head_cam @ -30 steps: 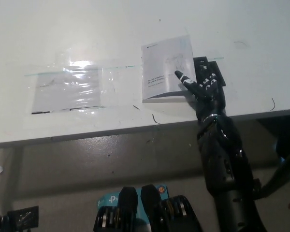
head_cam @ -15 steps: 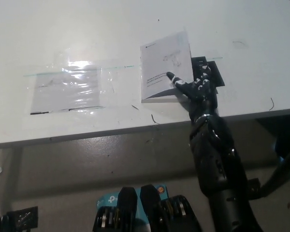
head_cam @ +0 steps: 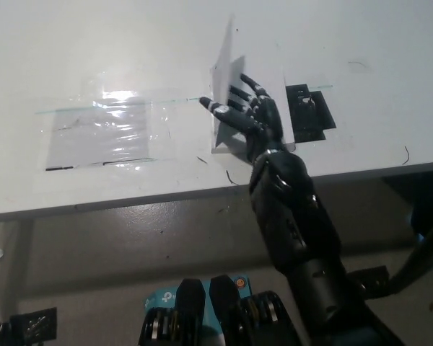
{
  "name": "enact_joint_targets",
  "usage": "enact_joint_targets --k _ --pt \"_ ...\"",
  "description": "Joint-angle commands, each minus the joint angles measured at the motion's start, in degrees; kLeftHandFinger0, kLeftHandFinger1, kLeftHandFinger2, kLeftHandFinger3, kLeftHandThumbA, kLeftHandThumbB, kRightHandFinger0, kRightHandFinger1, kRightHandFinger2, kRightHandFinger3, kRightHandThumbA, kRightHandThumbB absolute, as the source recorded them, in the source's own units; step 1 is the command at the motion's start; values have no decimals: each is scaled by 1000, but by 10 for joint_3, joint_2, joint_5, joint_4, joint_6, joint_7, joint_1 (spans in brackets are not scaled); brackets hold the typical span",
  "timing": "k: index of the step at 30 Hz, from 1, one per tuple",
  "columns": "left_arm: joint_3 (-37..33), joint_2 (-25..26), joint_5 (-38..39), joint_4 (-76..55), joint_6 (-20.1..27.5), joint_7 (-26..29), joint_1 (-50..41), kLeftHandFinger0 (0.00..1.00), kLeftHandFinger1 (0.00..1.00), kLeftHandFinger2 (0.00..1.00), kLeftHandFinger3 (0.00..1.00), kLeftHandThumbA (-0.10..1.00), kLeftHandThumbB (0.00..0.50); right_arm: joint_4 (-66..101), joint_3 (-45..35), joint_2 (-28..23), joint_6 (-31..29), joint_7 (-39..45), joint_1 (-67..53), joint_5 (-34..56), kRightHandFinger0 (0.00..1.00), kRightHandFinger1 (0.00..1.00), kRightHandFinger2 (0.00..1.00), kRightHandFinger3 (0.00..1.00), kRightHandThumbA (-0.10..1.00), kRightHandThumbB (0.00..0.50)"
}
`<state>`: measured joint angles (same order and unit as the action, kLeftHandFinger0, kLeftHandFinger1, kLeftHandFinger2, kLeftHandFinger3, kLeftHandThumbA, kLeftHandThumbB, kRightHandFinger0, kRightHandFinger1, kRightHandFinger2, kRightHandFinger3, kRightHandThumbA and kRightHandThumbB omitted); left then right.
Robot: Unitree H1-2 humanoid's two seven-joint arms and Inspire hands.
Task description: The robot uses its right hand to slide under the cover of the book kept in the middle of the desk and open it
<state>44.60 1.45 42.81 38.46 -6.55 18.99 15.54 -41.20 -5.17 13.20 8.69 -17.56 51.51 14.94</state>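
Mid-open: right hand (head_cam: pixel 249 115), fingers spread, under cover (head_cam: pixel 227 61) of book (head_cam: pixel 224 140), near vertical. Next: tip it left.

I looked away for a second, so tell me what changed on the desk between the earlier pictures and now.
The right hand swept leftward across the book, fingers spread, lifting its cover from flat to roughly upright. It pushes the cover rather than gripping it. The black patch it covered now shows. The taped plastic sheet and the desk stayed put. The left hand is out of view.
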Motion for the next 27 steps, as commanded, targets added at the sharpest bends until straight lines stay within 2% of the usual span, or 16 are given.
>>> enact_joint_targets --k 1,3,6,8,10,11,14,16,20,22,23,25,26,27 --pt "-1 11 -1 -8 12 3 6 1000 991 1000 1000 1000 26 -20 21 -2 -31 26 58 -32 675 698 740 864 1000 156" --pt "-3 14 -2 -4 10 -1 6 1000 998 1000 1000 1000 34 -33 30 -6 -33 35 63 -39 666 690 734 864 1000 151" --pt "-4 16 -5 -9 8 4 7 1000 979 1000 992 1000 16 -72 52 -20 -48 50 71 -60 642 674 724 880 1000 154" --pt "-9 19 -8 -8 5 1 9 1000 999 1000 1000 1000 20 -92 72 -31 -46 56 75 -78 677 709 760 930 1000 170" --pt "-11 20 -9 -12 4 2 11 1000 998 1000 1000 1000 21 -105 81 -37 -51 58 78 -86 676 711 763 939 1000 167" --pt "-13 19 -8 -20 -1 2 9 1000 1000 1000 1000 1000 38 -119 86 -40 -54 59 80 -91 647 701 751 929 1000 182" --pt "-14 20 -9 -21 -1 10 13 1000 990 990 1000 1000 43 -146 100 -47 -74 62 79 -105 647 692 727 893 1000 168" --pt "-17 22 -15 -22 -1 16 13 1000 966 972 1000 1000 19 -178 125 -50 -93 68 71 -129 662 663 715 856 1000 188" --pt "-25 22 -22 -26 -3 18 13 1000 975 990 1000 1000 12 -204 142 -52 -100 71 64 -141 685 665 717 867 1000 189" --pt "-27 22 -21 -32 -9 23 14 1000 977 1000 1000 1000 12 -218 152 -52 -111 78 59 -150 676 667 727 893 1000 157" --pt "-26 23 -19 -29 -11 25 17 1000 980 1000 1000 1000 22 -239 163 -44 -109 66 64 -164 612 606 680 849 1000 158" --pt "-28 29 -19 -13 -5 14 19 1000 977 1000 1000 1000 27 -254 184 -42 -120 68 71 -184 600 602 680 844 1000 165" --pt "-33 29 -22 -21 -8 14 16 1000 988 1000 1000 1000 23 -256 191 -39 -125 70 74 -189 610 611 687 842 1000 185" --pt "-36 30 -24 -21 -9 17 17 1000 990 1000 1000 1000 29 -248 196 -37 -120 72 76 -192 630 622 692 852 1000 177"
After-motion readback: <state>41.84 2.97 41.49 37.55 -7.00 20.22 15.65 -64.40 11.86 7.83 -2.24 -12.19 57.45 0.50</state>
